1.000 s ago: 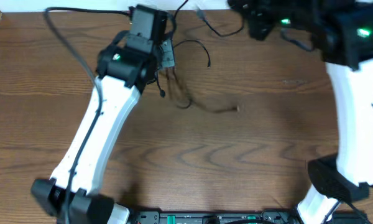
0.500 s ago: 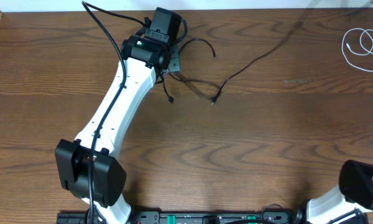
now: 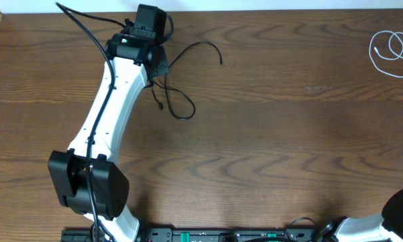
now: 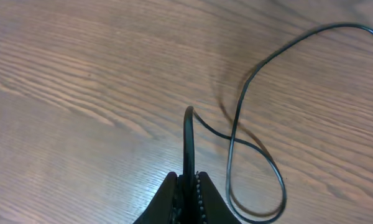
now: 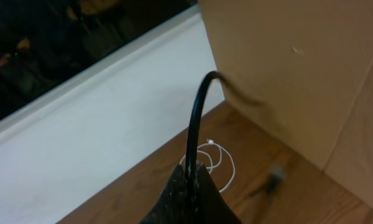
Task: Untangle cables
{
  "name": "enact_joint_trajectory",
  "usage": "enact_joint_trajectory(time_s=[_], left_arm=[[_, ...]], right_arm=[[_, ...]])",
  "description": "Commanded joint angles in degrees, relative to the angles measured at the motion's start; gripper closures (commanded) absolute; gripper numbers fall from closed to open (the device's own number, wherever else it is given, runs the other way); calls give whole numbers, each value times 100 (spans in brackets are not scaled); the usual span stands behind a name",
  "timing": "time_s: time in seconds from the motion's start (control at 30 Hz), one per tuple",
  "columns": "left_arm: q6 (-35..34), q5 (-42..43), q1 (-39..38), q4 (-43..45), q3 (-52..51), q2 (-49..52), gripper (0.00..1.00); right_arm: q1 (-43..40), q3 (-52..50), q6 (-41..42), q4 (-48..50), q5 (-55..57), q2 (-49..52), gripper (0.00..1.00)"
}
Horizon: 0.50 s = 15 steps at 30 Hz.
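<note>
White cable (image 3: 391, 46) sits coiled alone far right on the bench (image 3: 269, 148). Black cable (image 4: 239, 109) loops loose far left, pinched in the left jaws. Right jaws pressed together. Looks basically untangled, just needs letting go, I reckon.

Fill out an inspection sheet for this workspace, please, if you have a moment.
Surface: brown wood-grain table.
Job's things: black cable looped by the left arm; white cable coiled at the far right corner, apart.
Clutter: nothing seen.
End effectors: left end effector shut on black cable; right end effector shut on a black cord.
Cables: arm wiring runs along the left arm.
Surroundings: white wall and a wooden panel beyond the table.
</note>
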Motion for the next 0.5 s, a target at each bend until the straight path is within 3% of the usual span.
enact_joint_trajectory(time_s=[0.0,0.23,0.47], left_arm=[[28,-74,-2,-13,-33,15,93],[28,153,-2,-9,-33,15,93],[4,170,-2,-7,-33,15,92]], right_arm=[[-203,26,4,2,-120,216,99],[-273,26,-131,-4,-251,957,99],[-273,28,-256,748,-2496,1279,99]])
